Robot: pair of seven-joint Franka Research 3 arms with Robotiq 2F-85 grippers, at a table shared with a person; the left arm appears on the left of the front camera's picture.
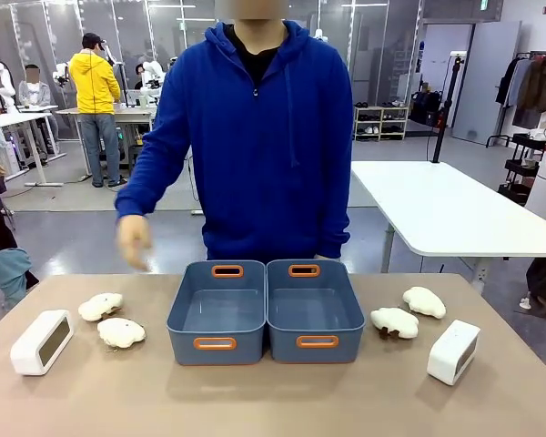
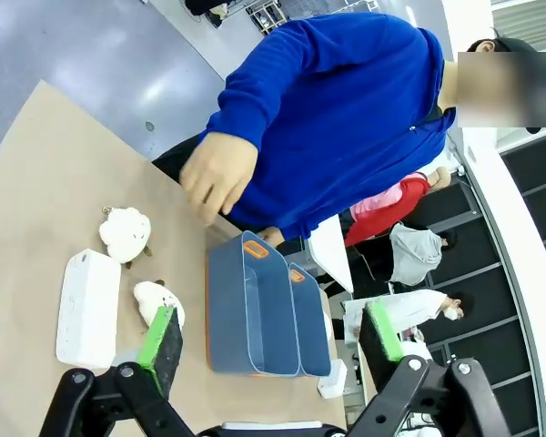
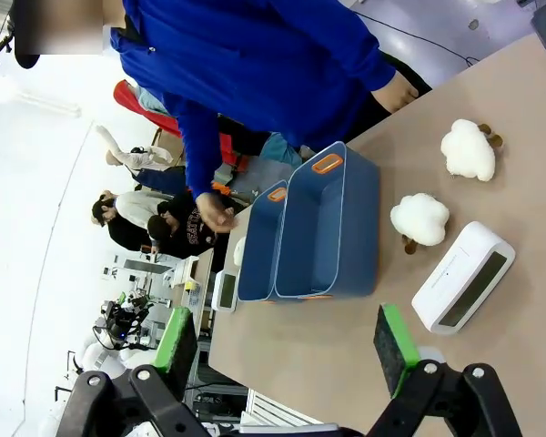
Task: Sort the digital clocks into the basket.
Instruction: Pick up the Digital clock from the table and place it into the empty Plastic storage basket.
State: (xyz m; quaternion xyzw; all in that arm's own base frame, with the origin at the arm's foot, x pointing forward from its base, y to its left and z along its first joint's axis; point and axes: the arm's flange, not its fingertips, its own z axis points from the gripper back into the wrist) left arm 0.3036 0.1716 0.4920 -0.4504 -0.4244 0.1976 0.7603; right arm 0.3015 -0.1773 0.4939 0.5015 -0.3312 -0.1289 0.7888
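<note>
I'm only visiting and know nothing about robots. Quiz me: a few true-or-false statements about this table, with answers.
1. The two blue-grey rectangular plastic baskets are empty. True.
2. One white plastic digital clock already sits in a basket. False: both clocks lie on the table, one left and one right of the baskets.
3. Four white lumpy mushroom-like items lie on the table. True.
4. The left gripper holds a clock. False: it is open and empty.

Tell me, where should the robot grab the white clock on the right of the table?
Probably from above, with the open right gripper. The right clock stands on its long edge, apart from the mushroom-like lump nearby. Pinching the screen face and the back spans its narrow depth; its length looks too wide to grip.
</note>
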